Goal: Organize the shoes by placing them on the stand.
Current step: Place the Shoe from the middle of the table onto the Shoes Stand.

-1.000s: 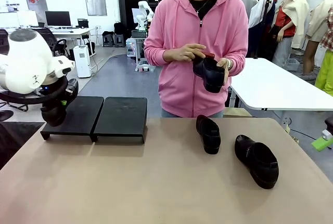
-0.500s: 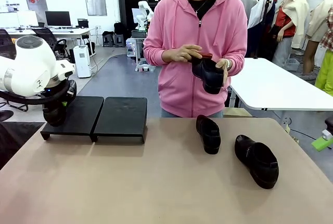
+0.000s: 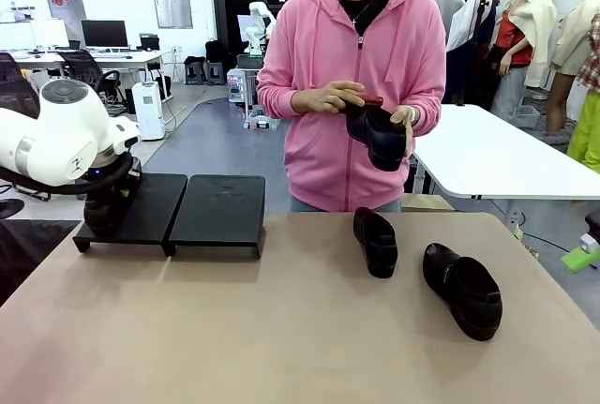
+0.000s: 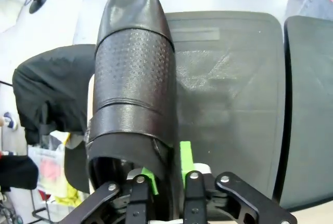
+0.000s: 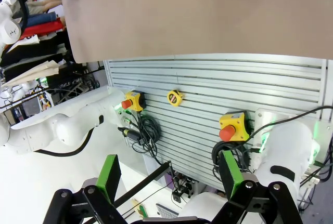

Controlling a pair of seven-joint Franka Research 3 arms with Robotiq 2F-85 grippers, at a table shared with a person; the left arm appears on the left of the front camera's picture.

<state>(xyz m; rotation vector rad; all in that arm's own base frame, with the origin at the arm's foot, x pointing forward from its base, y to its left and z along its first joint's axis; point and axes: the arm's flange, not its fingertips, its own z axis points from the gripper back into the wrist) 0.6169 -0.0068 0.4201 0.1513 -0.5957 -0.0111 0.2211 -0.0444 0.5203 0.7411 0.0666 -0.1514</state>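
Note:
The stand is a pair of low black platforms, the left one [image 3: 150,202] and the right one [image 3: 220,209], at the table's far left. My left gripper [image 3: 105,212] hangs over the left platform's outer edge. In the left wrist view a black loafer [image 4: 135,73] lies along that platform [image 4: 229,89], toe pointing away. My left gripper [image 4: 166,174] has its green pads close on either side of the shoe's heel-side wall. Two more shoes [image 3: 376,241] [image 3: 464,290] lie on the table to the right. A person in a pink hoodie holds another shoe [image 3: 375,134]. My right gripper [image 5: 169,180] stands open, holding nothing.
The tan table [image 3: 234,329] is bare in its middle and front. In the right wrist view a slatted panel [image 5: 208,89] with red stop buttons and cables lies below the table's edge. A white table [image 3: 487,156] stands behind the person.
My left arm has dropped and shifted slightly right, bringing the gripper down onto the left platform. The person and the two table shoes have hardly moved.

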